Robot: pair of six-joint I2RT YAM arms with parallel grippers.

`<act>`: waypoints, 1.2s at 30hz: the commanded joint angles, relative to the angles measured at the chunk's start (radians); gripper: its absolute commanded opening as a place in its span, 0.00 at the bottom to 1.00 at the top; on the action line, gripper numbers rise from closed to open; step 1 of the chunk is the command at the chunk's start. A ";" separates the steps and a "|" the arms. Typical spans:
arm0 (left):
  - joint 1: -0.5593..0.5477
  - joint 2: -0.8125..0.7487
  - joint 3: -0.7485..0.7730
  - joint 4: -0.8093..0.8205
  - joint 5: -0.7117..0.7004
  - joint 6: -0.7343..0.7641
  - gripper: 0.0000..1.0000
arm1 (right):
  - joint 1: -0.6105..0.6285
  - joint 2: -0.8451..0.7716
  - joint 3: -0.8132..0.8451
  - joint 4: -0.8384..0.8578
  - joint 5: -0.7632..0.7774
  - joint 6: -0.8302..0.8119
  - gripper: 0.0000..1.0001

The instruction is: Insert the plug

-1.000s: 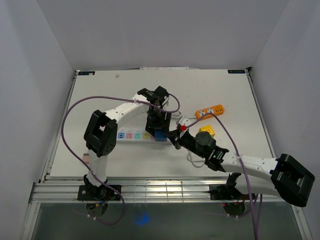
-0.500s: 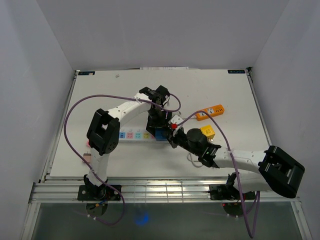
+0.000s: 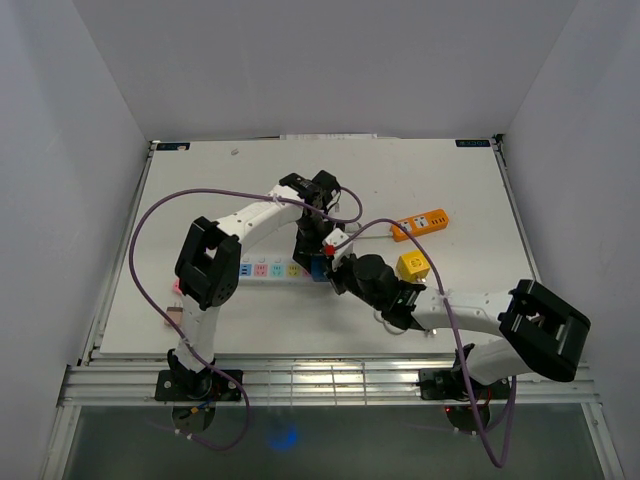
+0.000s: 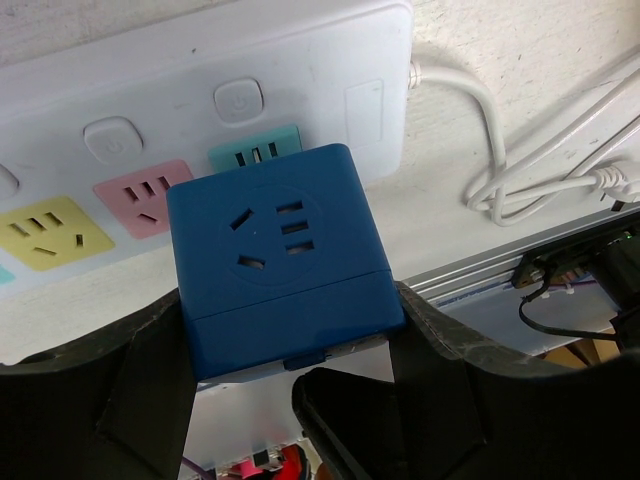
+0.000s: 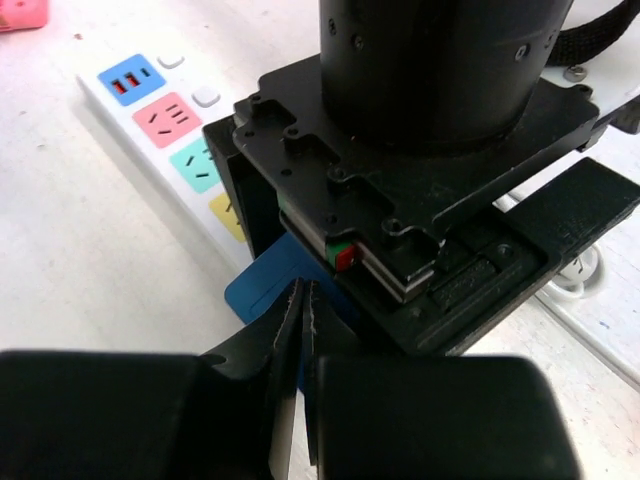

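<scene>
Plug status — blue plastic cube adapter [image 4: 285, 270] sits between the fingers of the left gripper [image 4: 290, 335], jaws wide and clamped on its two side faces. Cube overlaps the teal socket [image 4: 255, 152] of the white power strip [image 4: 380, 60], whose long axis runs crosswise to the fingers. Seating depth – can't tell. Beside it, the right gripper [image 5: 300, 292] is pinched shut, empty.
</scene>
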 commanded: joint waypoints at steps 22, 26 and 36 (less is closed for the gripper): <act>-0.003 0.000 0.055 0.079 -0.075 0.030 0.43 | 0.042 0.156 0.177 -0.176 0.347 0.018 0.08; -0.005 -0.003 0.071 0.077 -0.069 0.035 0.65 | 0.033 0.153 0.174 -0.178 0.349 0.027 0.08; -0.003 -0.033 0.094 0.077 -0.072 0.032 0.98 | 0.015 0.150 0.169 -0.181 0.347 0.059 0.08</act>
